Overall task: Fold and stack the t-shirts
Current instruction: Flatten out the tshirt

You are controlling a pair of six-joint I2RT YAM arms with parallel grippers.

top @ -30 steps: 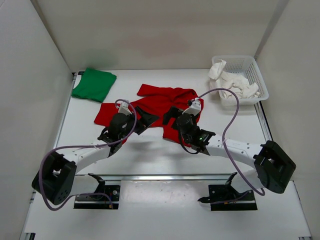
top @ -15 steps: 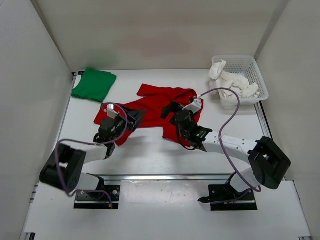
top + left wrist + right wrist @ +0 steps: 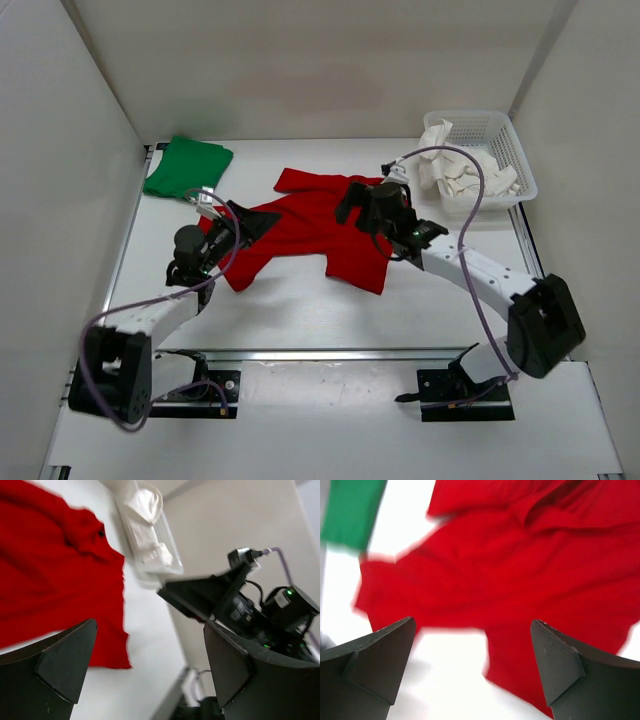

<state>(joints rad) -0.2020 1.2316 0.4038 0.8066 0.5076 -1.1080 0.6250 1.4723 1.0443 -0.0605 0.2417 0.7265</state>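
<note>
The white tabletop (image 3: 300,315) is boxed in by white walls (image 3: 300,70) on the left, back and right. Bare room lies mainly in front of the cloth and along the back.

The red t-shirt (image 3: 310,225) lies rumpled and partly spread at the centre, well apart from every edge. The green t-shirt (image 3: 188,168) sits folded in the back left corner, near the wall. A white mesh basket (image 3: 522,172) fills the back right corner, with the white t-shirt (image 3: 462,172) bunched inside it.

The left gripper (image 3: 248,220) hangs at the red shirt's left edge, spread wide and holding nothing. The right gripper (image 3: 352,202) hovers over the shirt's back right part, close to the basket, equally spread and empty.

A second ago both arms were bent low across the shirt's near side. The left has since swung leftward and the right has reached toward the back. The shirt's left part still lies where it was.
</note>
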